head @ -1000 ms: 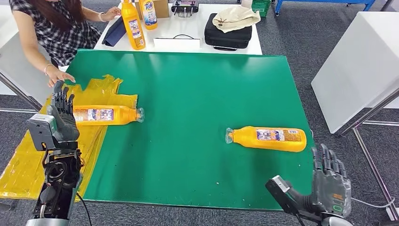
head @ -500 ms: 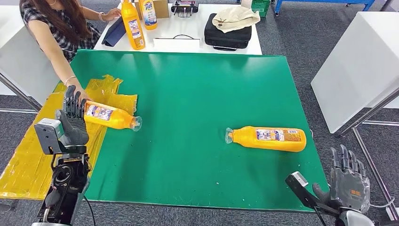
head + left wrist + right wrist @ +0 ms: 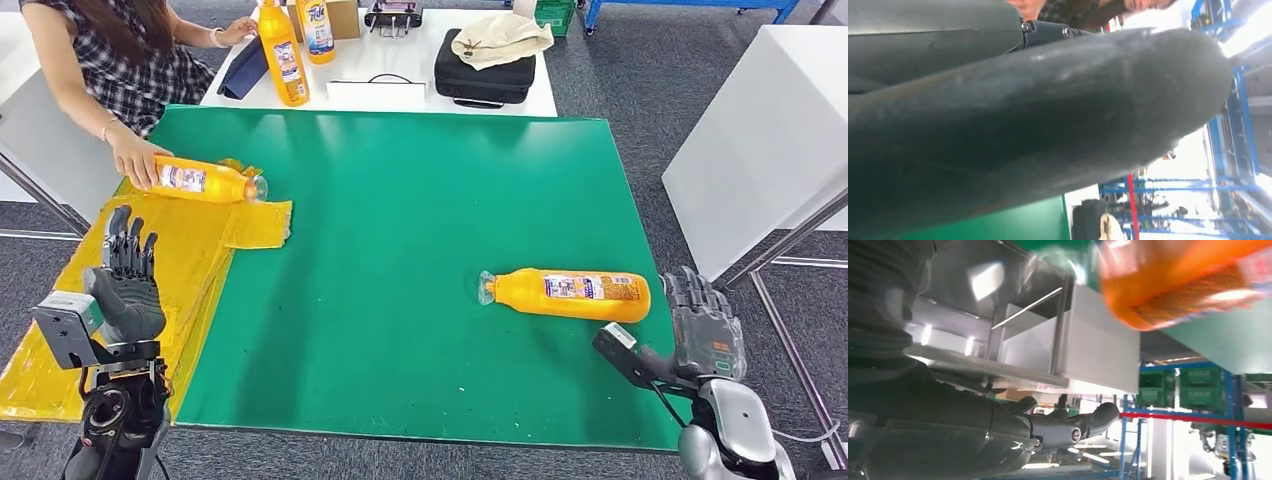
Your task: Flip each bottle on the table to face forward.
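An orange bottle (image 3: 566, 293) lies on its side on the green table (image 3: 400, 220), cap toward the left, label up. My right hand (image 3: 706, 330) is open just off the table's right front corner, close to the bottle's base; that base (image 3: 1178, 285) looms in the right wrist view. A second orange bottle (image 3: 200, 181) is held above the table's left edge by a person's hand (image 3: 135, 160). My left hand (image 3: 128, 280) stands open, fingers up, over the yellow plastic sheet (image 3: 60, 330), below that bottle and apart from it.
Two upright orange bottles (image 3: 283, 50) stand on a white table (image 3: 380, 70) behind, with a black case (image 3: 485, 75) and a cloth. A person sits at the back left. A white cabinet (image 3: 760, 140) stands to the right.
The person has lifted the left bottle off the yellow sheet and carried it up and away. My left hand has dropped back. My right hand has risen toward the right bottle's base.
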Motion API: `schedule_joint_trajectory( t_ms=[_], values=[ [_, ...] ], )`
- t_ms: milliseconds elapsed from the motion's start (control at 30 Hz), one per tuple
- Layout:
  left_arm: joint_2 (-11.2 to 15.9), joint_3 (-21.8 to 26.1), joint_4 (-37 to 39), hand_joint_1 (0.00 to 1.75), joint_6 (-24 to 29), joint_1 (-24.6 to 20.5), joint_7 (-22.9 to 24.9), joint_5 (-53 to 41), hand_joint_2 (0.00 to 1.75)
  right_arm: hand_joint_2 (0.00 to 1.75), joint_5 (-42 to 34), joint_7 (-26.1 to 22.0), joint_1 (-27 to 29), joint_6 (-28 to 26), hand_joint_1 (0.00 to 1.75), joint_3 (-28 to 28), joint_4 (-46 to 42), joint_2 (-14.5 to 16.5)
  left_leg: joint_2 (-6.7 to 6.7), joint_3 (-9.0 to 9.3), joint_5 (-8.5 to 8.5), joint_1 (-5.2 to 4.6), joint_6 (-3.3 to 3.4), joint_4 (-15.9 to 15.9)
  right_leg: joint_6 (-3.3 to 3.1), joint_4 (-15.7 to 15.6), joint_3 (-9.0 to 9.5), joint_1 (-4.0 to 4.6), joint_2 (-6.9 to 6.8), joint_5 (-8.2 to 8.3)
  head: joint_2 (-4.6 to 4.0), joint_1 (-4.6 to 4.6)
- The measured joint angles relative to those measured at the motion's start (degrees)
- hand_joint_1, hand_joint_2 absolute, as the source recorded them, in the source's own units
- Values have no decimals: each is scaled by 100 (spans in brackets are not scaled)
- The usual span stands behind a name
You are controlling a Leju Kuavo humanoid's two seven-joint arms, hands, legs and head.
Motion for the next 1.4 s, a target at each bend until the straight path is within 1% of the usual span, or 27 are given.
schedule_joint_trajectory(
  t_ms=[200, 433, 767, 967, 1067, 1167, 1400],
  values=[
    [69, -17, 25, 0, -37, -110, 23, 3, 0, 175, -437, 106, -154, 3, 0, 455, 163, -305, -12, -3, 2, -3, 4, 1, 0, 0, 0, -3, -5, 0, 0, 1],
    [90, -84, 319, 0, -82, -462, 29, 39, 0, 175, -646, 190, -36, 3, 0, 665, 160, -560, -15, -5, 2, -4, 5, 2, 2, -1, 0, -4, -7, 0, 0, 0],
    [102, -214, 709, 0, -158, -800, -22, 61, 0, 175, -699, 264, 76, 43, 0, 750, 155, -725, -13, -4, 2, -3, 5, 2, 2, 0, -1, -3, -7, 1, -1, -1],
    [103, -317, 1018, 0, -180, -1054, -95, 74, 0, 175, -735, 240, 21, 46, 0, 763, 187, -787, -12, -5, 2, -4, 5, 2, 2, 0, 0, -4, -6, 1, -1, 0],
    [103, -350, 1134, 0, -184, -1139, -125, 92, 0, 175, -744, 184, -157, 28, 0, 817, 293, -783, -4, -5, 3, -4, 5, 2, 3, 0, 0, -4, -4, 2, 0, 0],
    [103, -390, 1233, 0, -180, -1218, -140, 119, 0, 175, -703, 143, -457, 0, 0, 943, 499, -729, 2, -4, 4, -4, 5, 2, 3, 0, 1, -3, -4, 3, 0, -1],
    [100, -428, 1345, 0, -162, -1241, -168, 144, 0, 175, -632, 115, -1325, -157, 0, 1380, 1254, -446, 3, -3, 8, -2, 6, 2, 4, 2, 0, -2, -3, 4, -1, -1]
  ],
)
